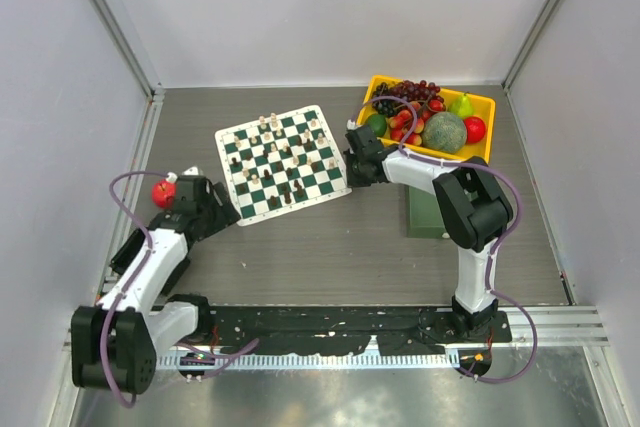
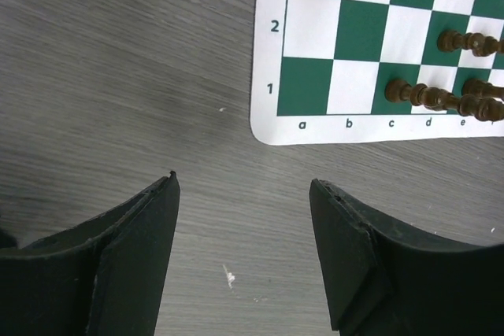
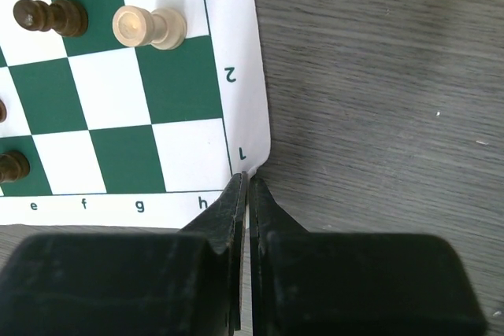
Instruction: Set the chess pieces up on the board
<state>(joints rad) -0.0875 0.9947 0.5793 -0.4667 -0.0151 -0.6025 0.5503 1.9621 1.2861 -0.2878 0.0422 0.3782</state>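
Steadying the board (image 3: 250,53) before sorting the pieces (image 3: 148,27)

My right claw (image 3: 246,179) is pressed closed, tips at the h1 corner. I judge it is there to pin or nip the mat, but cannot tell which. My left claw (image 2: 242,180) gapes wide over the worktop (image 2: 118,76) just off the a1 corner, placed to reach in. Cream and dark pieces stand mixed across the squares, not yet ranked.

A grey wood-grain table (image 1: 330,247) is enclosed by 3 plain pale walls: 1 at the back (image 1: 330,7), 1 on the left (image 1: 50,147) and 1 on the right (image 1: 590,147). Metal posts (image 1: 115,22) are set at the 2 back corners. A metal rail (image 1: 560,322) is fixed along the near edge. The scene is lit evenly, and only soft shadows are cast.
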